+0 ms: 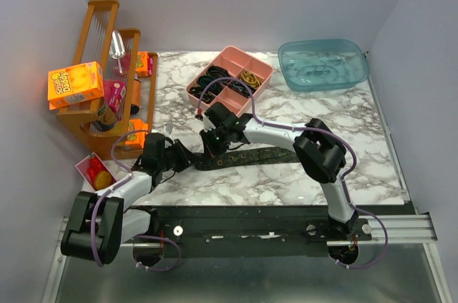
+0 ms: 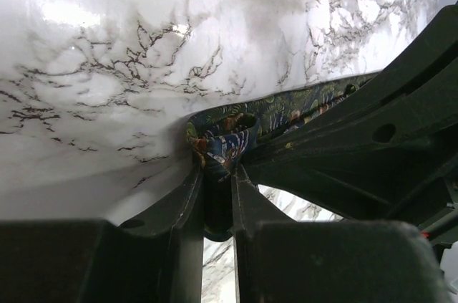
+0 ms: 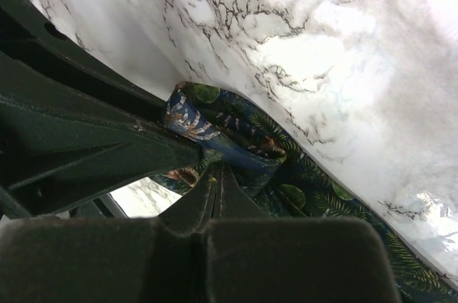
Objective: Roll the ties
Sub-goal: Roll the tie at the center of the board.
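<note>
One dark green patterned tie (image 1: 265, 154) lies flat across the marble table, running right from the two grippers. Its left end is folded into a small roll (image 2: 218, 138), also seen in the right wrist view (image 3: 215, 127). My left gripper (image 1: 184, 160) is shut on this rolled end, with fabric between its fingers (image 2: 220, 168). My right gripper (image 1: 213, 147) comes in from the right, its fingers pressed together at the fold (image 3: 218, 168), apparently pinching a thin layer of tie. The two grippers almost touch. No other tie is in view.
A pink divided tray (image 1: 230, 77) holding black and yellow band loops stands at the back centre. A blue plastic tub (image 1: 322, 65) is at the back right. A wooden rack (image 1: 107, 81) with orange boxes stands at the left, with a small red box (image 1: 95, 170) near the left arm.
</note>
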{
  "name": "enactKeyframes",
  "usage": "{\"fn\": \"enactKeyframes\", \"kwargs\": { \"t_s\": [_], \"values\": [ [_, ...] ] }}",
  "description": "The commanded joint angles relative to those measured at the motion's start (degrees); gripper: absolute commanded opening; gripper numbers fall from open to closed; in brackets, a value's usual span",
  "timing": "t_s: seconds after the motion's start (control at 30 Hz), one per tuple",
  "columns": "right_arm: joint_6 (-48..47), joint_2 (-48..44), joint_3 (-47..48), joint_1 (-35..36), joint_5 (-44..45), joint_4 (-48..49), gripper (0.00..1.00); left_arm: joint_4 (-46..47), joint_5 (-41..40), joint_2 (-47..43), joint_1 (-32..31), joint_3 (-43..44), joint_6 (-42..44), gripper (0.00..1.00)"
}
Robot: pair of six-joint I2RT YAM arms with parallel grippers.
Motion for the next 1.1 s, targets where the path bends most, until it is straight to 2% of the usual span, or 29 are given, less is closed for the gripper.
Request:
{"fn": "enactKeyframes", "kwargs": {
  "t_s": [0.0,0.27,1.07],
  "values": [
    [-0.3,-1.0,-1.6,-0.5,3.6,-2.3,0.01,-6.6,-3.1,-2.2,-0.5,5.7,5.0,0.16],
    [-0.4,-1.1,-1.3,-0.9,3.8,-2.3,0.01,-21.5,-10.4,-2.2,-2.6,12.5,12.5,0.12],
    [0.0,1.7,1.6,-0.8,0.5,-2.1,0.01,-37.3,-29.8,4.6,-15.3,26.5,16.9,0.06]
  ]
}}
